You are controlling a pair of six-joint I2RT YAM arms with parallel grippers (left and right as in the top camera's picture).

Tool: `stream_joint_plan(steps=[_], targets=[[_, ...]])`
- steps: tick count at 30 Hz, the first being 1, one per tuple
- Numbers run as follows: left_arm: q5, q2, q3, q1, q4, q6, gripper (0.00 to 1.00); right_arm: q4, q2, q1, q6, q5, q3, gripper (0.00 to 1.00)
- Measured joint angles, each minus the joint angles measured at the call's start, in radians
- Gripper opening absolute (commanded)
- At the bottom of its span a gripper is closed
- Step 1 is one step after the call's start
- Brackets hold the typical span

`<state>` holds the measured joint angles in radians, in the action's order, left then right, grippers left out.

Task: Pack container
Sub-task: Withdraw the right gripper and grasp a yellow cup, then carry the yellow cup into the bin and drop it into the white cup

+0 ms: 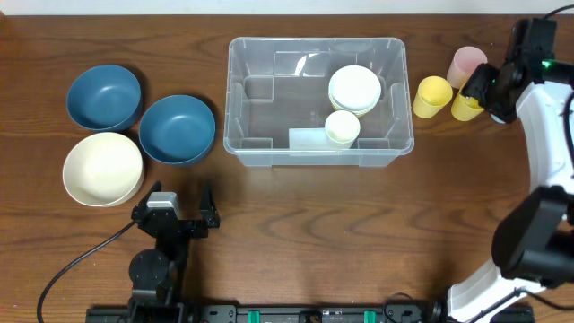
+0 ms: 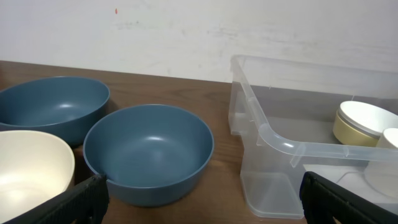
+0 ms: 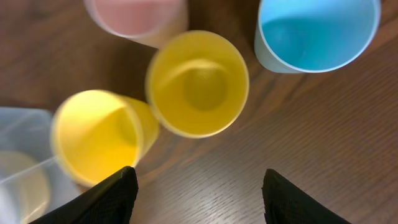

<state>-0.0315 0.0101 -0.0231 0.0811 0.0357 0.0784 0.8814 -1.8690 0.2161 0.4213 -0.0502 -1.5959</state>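
Left side: two blue bowls (image 1: 104, 96), one cream bowl (image 1: 102, 168), huddled close together.
Left end effector (image 1: 179, 208): jaws wide, empty, low beside the bowls.
Container (image 1: 260, 112): mid-tabletop (image 1: 296, 224), mouth up, long axis left-to-right; stacked cream dishes (image 1: 354, 90) and one cream cup (image 1: 342, 127) inside.
Right side: two yellow cups (image 3: 198, 84), one pink cup (image 3: 137, 18), one blue cup (image 3: 317, 31), crowded.
Right end effector (image 3: 198, 186): spread above the yellow cups, holding nothing.

The table (image 1: 314, 224) is dark brown with wood grain. At the left of the overhead frame are a slate-blue bowl (image 1: 104, 95), a second slate-blue bowl (image 1: 177, 128) and a cream bowl (image 1: 102, 168). The container (image 1: 235, 99) is clear, with pale cream dishes (image 1: 354, 88) inside. At upper right are a yellow cup (image 1: 432, 96), a second yellow cup (image 1: 465, 108) and a pink cup (image 1: 467, 63). The right wrist view adds a light blue cup (image 3: 317, 31).
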Motion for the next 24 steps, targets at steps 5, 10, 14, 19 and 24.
stream_joint_plan(steps=[5, 10, 14, 19, 24], targets=[[0.0, 0.0, 0.0, 0.0, 0.0, 0.0, 0.98, -0.021, -0.058, 0.04, 0.013, 0.009, 0.0, 0.65], [0.0, 0.0, 0.0, 0.0, 0.0, 0.0, 0.98, -0.04, -0.086, 0.076, 0.019, 0.01, 0.0, 0.63], [0.0, 0.0, 0.0, 0.0, 0.0, 0.0, 0.98, -0.056, -0.124, 0.083, 0.019, 0.011, 0.0, 0.61], [0.0, 0.0, 0.0, 0.0, 0.0, 0.0, 0.98, -0.075, -0.192, 0.083, 0.02, 0.024, 0.0, 0.54], [0.0, 0.0, 0.0, 0.0, 0.0, 0.0, 0.98, -0.076, -0.212, 0.083, 0.026, 0.032, 0.0, 0.27]])
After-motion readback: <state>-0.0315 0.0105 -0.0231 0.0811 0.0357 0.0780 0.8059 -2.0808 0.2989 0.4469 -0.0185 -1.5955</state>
